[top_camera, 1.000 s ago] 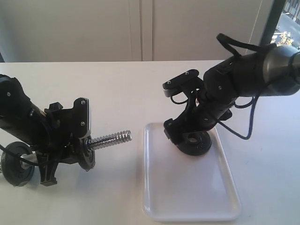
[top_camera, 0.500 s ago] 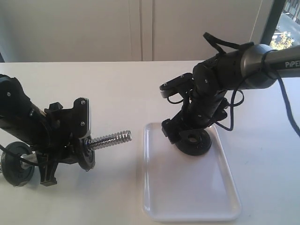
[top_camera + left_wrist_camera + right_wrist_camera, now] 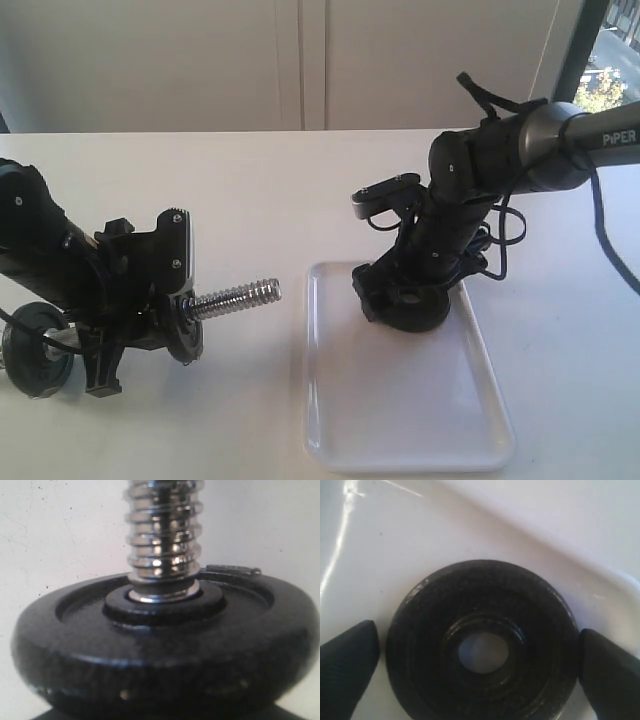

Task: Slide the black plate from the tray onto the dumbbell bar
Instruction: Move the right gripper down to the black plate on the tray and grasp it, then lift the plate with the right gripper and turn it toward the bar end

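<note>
The black plate [image 3: 412, 310] [image 3: 482, 645] lies flat at the far end of the white tray [image 3: 400, 420] [image 3: 420, 525]. My right gripper [image 3: 405, 298] [image 3: 478, 640] is down over it and open. Its fingers [image 3: 350, 665] stand on either side of the plate's rim, very close to it. At the left, my left gripper [image 3: 135, 305] is shut on the dumbbell bar [image 3: 235, 297] [image 3: 162, 535]. The bar's threaded free end points toward the tray. One black disc [image 3: 185, 335] [image 3: 165, 650] sits on the bar by the gripper, hiding the jaws in the left wrist view.
A second black disc [image 3: 35, 350] is at the bar's far left end, low near the table. The white table [image 3: 250, 200] runs back to a pale wall. A bare gap of table lies between the bar's tip and the tray's left rim.
My right arm has turned at the wrist and its gripper has settled lower around the plate. The left arm and bar have not moved.
</note>
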`<state>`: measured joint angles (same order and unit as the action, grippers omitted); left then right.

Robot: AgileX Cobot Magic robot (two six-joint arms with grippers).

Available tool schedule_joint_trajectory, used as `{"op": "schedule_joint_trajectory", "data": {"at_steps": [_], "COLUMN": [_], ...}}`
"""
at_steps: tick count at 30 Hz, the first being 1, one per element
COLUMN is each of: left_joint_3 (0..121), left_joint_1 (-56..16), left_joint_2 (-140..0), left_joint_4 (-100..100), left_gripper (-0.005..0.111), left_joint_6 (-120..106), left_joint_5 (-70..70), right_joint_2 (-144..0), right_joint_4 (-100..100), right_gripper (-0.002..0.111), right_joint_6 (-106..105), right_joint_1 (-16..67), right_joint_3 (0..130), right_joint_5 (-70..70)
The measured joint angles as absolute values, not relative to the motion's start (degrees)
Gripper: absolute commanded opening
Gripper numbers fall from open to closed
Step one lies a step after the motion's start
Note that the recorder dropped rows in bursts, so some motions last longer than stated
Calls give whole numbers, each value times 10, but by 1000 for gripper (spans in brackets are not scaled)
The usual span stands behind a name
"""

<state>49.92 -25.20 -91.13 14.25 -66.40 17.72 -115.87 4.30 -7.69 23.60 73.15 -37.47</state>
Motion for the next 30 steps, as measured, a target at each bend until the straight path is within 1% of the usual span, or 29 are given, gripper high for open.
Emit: {"op": "schedule_joint_trajectory", "data": {"at_steps": [8,10,11,13,15,18,22,23,25,26,28,30], "left_joint_3": [499,499,499,499,499,499,499,499,499,499,499,499], "left_joint_1": [-252,-252,-252,-252,-252,-252,-252,-252,-252,-252,-252,-252], "left_joint_2": [-911,-911,-911,-911,-911,-911,-911,-911,-911,-911,-911,-911], "left_joint_4": [142,142,142,142,142,142,142,142,142,142,142,142], "left_gripper": [0,0,0,0,0,0,0,0,0,0,0,0], "left_joint_6": [-664,-664,-664,-664,-664,-664,-664,-664,-664,-664,-664,-664], "left_joint_5": [177,177,177,177,177,177,177,177,177,177,179,179], "right_joint_2": [-1166,-1169,-1170,-1176,-1178,-1180,-1180,-1180,-1176,-1171,-1161,-1158], "right_joint_4": [44,44,44,44,43,43,44,47,84,129,287,377], "right_gripper": [105,100,95,79,56,29,2,0,0,0,0,0], "right_joint_6": [-79,-76,-75,-72,-71,-71,-71,-73,-122,-169,-288,-345], "right_joint_1": [236,236,236,236,236,236,236,236,232,230,224,214], "right_joint_3": [735,737,740,743,744,748,748,748,748,748,742,738], "right_joint_5": [-370,-370,-371,-377,-380,-387,-388,-388,-398,-410,-456,-501]}}
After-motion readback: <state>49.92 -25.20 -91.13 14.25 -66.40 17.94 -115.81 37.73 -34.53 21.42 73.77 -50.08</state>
